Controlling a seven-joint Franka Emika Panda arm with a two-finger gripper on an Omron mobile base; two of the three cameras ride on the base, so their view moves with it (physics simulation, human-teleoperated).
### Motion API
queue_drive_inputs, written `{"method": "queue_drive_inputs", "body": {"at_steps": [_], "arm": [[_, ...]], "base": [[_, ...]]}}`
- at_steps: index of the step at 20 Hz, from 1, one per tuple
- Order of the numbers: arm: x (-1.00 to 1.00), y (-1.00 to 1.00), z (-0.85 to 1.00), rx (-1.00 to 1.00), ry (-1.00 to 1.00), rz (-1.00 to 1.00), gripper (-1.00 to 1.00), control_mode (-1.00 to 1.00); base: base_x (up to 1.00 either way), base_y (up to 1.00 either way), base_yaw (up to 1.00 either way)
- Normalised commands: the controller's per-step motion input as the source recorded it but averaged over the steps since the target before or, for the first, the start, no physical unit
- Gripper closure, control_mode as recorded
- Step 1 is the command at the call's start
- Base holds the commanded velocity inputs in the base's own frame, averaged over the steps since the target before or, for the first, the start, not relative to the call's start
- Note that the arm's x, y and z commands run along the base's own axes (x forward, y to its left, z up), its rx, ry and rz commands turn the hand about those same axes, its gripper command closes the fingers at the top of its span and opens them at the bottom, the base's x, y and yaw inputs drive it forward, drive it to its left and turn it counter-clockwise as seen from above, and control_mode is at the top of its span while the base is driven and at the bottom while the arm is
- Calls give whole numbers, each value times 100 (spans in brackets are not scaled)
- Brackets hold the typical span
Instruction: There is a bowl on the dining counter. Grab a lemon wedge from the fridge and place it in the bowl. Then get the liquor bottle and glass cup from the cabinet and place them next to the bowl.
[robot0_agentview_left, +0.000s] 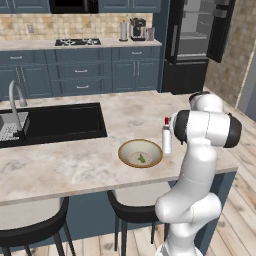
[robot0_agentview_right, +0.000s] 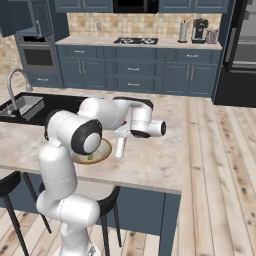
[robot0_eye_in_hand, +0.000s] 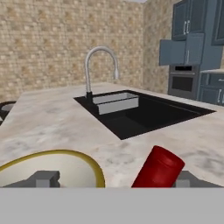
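A tan bowl (robot0_agentview_left: 126, 149) sits on the marble dining counter (robot0_agentview_left: 75, 165) with a small green lemon wedge (robot0_agentview_left: 142, 159) inside it. Just right of the bowl stands the liquor bottle (robot0_agentview_left: 166, 138), white with a red cap, upright on the counter. My gripper (robot0_agentview_right: 122, 133) hovers at the bottle's neck. In the hand view the red cap (robot0_eye_in_hand: 158, 168) rises between my two fingertips (robot0_eye_in_hand: 44, 179), which stand wide apart and do not touch it, so the gripper (robot0_eye_in_hand: 116, 180) is open. The bowl's rim (robot0_eye_in_hand: 87, 160) shows at lower left there.
A black sink (robot0_agentview_left: 60, 122) with a curved faucet (robot0_agentview_left: 15, 102) is set into the counter left of the bowl. Two stools (robot0_agentview_left: 132, 207) stand under the near edge. The fridge (robot0_agentview_left: 192, 35) at the back right has its door open. The counter's right edge (robot0_agentview_right: 172, 187) is close.
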Motion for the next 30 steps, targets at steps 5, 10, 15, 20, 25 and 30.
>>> {"method": "queue_drive_inputs", "body": {"at_steps": [5, 10, 15, 20, 25, 30], "arm": [[-27, 0, 0, 0, 0, 0, -100, -100], [-29, 0, 0, 0, 0, 0, -100, -100], [-41, 0, 5, 0, -9, 0, -100, -100], [-33, 0, 11, 0, -12, 0, -100, -100], [-16, 0, 13, 0, -9, 0, -100, -100], [0, 0, 24, 0, -6, 0, -100, -100]], "base": [[0, 0, 0], [0, 0, 0], [0, 0, 0], [0, 0, 0], [0, 0, 0], [0, 0, 0]]}}
